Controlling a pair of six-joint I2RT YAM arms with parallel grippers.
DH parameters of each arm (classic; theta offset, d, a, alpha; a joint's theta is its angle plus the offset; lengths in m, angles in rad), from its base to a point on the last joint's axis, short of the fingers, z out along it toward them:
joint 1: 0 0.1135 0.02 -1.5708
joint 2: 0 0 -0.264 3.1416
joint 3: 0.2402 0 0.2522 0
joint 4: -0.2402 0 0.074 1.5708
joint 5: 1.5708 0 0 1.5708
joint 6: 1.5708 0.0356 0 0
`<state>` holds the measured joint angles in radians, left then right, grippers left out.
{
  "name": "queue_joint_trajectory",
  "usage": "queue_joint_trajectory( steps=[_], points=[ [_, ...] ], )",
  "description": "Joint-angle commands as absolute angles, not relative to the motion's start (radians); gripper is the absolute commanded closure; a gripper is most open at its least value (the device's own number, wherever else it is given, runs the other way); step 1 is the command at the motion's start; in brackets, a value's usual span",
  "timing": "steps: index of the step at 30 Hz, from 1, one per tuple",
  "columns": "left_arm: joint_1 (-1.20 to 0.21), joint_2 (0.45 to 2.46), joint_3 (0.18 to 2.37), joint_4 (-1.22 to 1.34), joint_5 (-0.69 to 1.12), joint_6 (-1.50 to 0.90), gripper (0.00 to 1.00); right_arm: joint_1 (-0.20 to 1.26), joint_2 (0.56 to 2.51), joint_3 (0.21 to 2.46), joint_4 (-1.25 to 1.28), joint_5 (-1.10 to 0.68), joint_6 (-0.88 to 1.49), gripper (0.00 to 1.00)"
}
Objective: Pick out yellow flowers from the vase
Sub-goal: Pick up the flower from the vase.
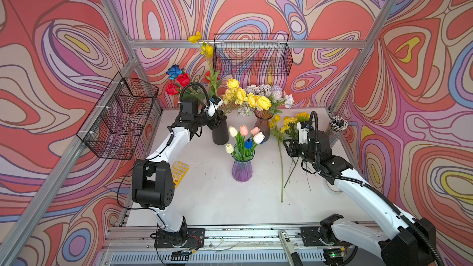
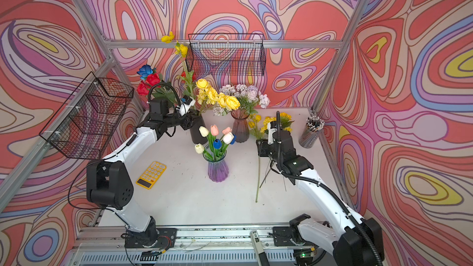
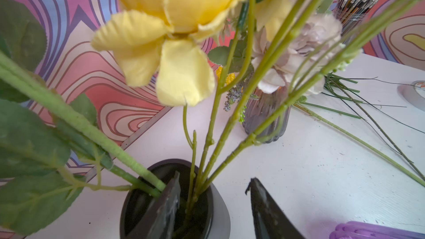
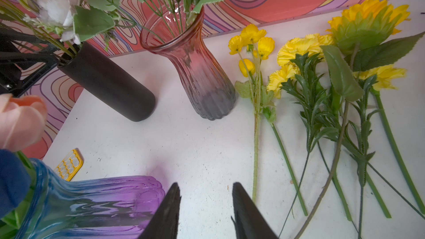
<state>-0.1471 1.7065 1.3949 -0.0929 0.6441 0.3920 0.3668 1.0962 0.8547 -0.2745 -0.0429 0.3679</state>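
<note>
A black vase (image 1: 220, 131) (image 3: 222, 214) at the back holds yellow roses (image 1: 245, 95) (image 3: 174, 19), a tall branch of small yellow blossoms (image 1: 207, 49) and red and blue roses (image 1: 176, 80). My left gripper (image 1: 217, 117) (image 3: 212, 180) is open at the vase mouth. One finger is inside the rim and one outside, with the thin green rose stems (image 3: 200, 171) between them, unclamped. More yellow flowers (image 1: 291, 121) (image 4: 299, 49), a sunflower (image 4: 368, 19) among them, lie on the table at the right. My right gripper (image 1: 288, 147) (image 4: 205, 189) hovers open and empty beside their stems.
A purple vase (image 1: 242, 167) of white, pink and blue tulips stands mid-table. Behind it is a pink-grey glass vase (image 1: 263, 124) of lilac and white flowers. Also present are a yellow calculator (image 1: 180, 171), a pen cup (image 1: 337, 124), a tape roll (image 1: 332, 188) and wire baskets (image 1: 252, 55) (image 1: 120, 116).
</note>
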Motion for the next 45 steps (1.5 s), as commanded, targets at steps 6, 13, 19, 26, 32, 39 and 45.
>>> queue_joint_trajectory(
  steps=[6, 13, 19, 26, 32, 39, 45],
  points=[
    [-0.184, 1.754, 1.457, -0.071, 0.512, 0.424, 0.48, 0.363, 1.089, 0.882, -0.261, -0.043, 0.367, 0.61],
    [-0.199, 1.776, 1.477, -0.061, 0.485, 0.409, 0.56, 0.363, 1.077, 0.879, -0.263, -0.037, 0.364, 0.6],
    [-0.201, 1.781, 1.476, -0.024, 0.475, 0.381, 0.67, 0.363, 1.069, 0.877, -0.264, -0.04, 0.363, 0.61],
    [-0.202, 1.778, 1.472, -0.013, 0.473, 0.364, 0.84, 0.363, 1.062, 0.878, -0.264, -0.041, 0.364, 0.61],
    [-0.202, 1.749, 1.468, -0.014, 0.456, 0.366, 0.9, 0.364, 1.055, 0.868, -0.264, -0.042, 0.368, 0.6],
    [-0.202, 1.696, 1.483, -0.031, 0.43, 0.365, 0.95, 0.363, 1.049, 0.867, -0.263, -0.045, 0.368, 0.61],
    [-0.202, 1.652, 1.488, -0.04, 0.429, 0.36, 0.97, 0.364, 1.043, 0.863, -0.263, -0.05, 0.371, 0.61]
  ],
)
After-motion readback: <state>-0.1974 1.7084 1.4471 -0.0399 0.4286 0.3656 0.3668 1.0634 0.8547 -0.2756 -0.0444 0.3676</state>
